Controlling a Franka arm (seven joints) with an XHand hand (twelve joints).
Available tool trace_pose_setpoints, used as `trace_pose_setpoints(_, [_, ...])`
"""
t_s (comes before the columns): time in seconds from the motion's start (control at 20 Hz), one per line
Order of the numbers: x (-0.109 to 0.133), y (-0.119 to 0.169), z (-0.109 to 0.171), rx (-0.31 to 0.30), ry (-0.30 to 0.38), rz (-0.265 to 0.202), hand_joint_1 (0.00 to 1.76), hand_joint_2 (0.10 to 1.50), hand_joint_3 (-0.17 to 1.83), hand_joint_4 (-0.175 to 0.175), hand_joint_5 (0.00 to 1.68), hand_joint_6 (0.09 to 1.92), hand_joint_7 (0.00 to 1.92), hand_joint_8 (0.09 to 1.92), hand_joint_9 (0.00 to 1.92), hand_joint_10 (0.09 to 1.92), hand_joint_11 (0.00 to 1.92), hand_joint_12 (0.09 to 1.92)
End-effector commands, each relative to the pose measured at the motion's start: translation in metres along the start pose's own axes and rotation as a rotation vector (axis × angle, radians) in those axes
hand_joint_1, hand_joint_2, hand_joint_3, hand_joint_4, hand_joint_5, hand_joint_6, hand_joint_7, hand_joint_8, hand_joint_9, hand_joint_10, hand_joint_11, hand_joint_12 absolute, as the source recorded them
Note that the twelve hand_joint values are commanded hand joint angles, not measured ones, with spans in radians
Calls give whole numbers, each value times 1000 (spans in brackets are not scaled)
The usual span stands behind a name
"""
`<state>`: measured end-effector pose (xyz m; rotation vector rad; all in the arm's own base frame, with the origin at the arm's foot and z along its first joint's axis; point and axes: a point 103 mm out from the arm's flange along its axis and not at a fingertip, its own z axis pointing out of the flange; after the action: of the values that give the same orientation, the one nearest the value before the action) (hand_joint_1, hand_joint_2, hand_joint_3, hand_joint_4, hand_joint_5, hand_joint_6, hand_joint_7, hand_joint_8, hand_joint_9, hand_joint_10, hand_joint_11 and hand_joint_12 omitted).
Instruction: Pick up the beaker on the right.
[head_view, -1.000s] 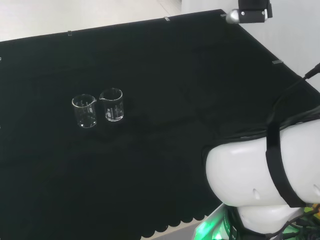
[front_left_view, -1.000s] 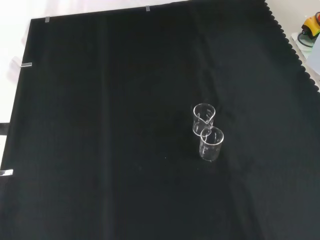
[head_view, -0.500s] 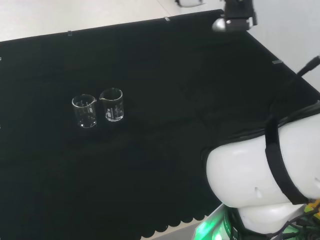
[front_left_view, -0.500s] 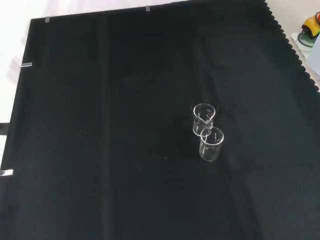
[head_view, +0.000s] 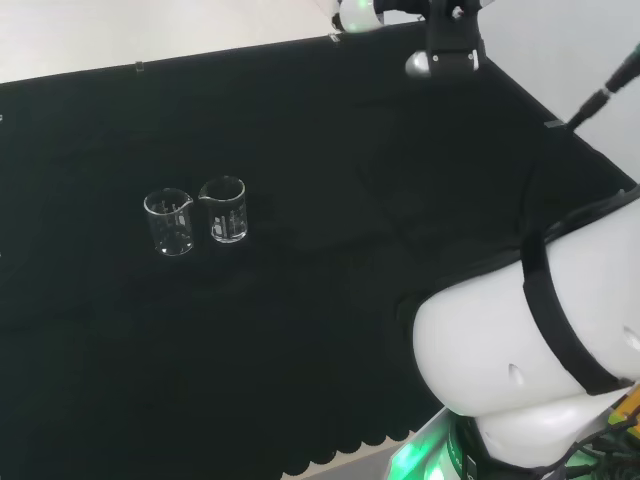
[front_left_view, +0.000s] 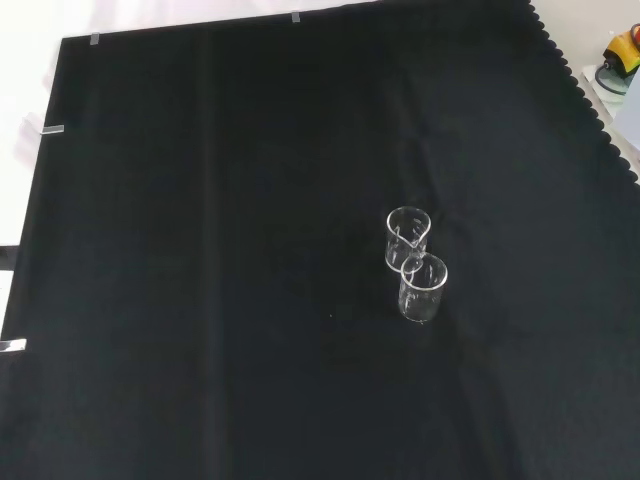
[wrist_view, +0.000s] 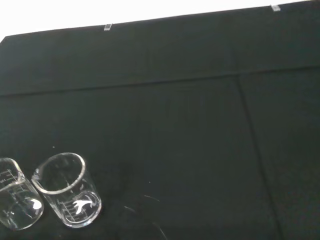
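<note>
- Glass beakers stay put, touching: right beaker (head_view: 227, 209), left beaker (head_view: 169, 221) in head view.
- You've swung the arm (head_view: 520, 370) leftward; approach only beginning.
- Finger state: you cannot tell.

In the wrist view, the left beaker (wrist_view: 14, 200) is cut off by the picture's edge.

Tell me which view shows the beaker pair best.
The wrist view: the beakers are close and large, markings visible, though one is cut by the picture's edge. The head view shows them side by side, small. The front view shows them one behind the other, touching.
</note>
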<state>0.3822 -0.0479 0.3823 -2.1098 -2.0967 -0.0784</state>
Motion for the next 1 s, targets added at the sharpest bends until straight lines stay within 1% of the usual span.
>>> trace_pose_setpoints(0.05, [-56,31,22,17,24,-33,101,995,777,-18,150,87,66,444,72,559,0,703])
trace_pose_setpoints(0.1, [-52,34,26,24,25,-38,102,995,778,-18,150,87,67,444,72,559,0,703])
trace_pose_setpoints(0.3, [-65,42,34,29,47,-37,105,993,779,-19,150,87,67,445,73,560,0,706])
trace_pose_setpoints(0.45, [-68,48,45,41,64,-33,107,992,780,-19,151,87,68,445,74,560,0,708])
trace_pose_setpoints(0.55, [-74,51,52,47,72,-31,109,991,780,-19,151,87,68,445,75,561,0,709])
trace_pose_setpoints(0.65, [-89,53,55,52,87,-28,110,991,781,-19,151,87,68,445,76,561,0,710])
trace_pose_setpoints(0.7, [-67,59,58,74,43,14,111,990,781,-19,151,87,68,445,77,562,0,711])
trace_pose_setpoints(0.75, [-75,61,57,74,49,12,112,989,781,-19,151,87,67,445,78,562,0,712])
trace_pose_setpoints(0.8, [-65,63,68,50,142,5,116,987,782,-19,152,87,67,445,80,563,0,718])
trace_pose_setpoints(0.9, [-58,68,79,57,137,-26,120,984,784,-19,152,87,67,445,84,565,0,727])
trace_pose_setpoints(1.0, [-51,73,87,61,145,-42,135,972,786,-19,152,87,67,446,90,568,0,747])
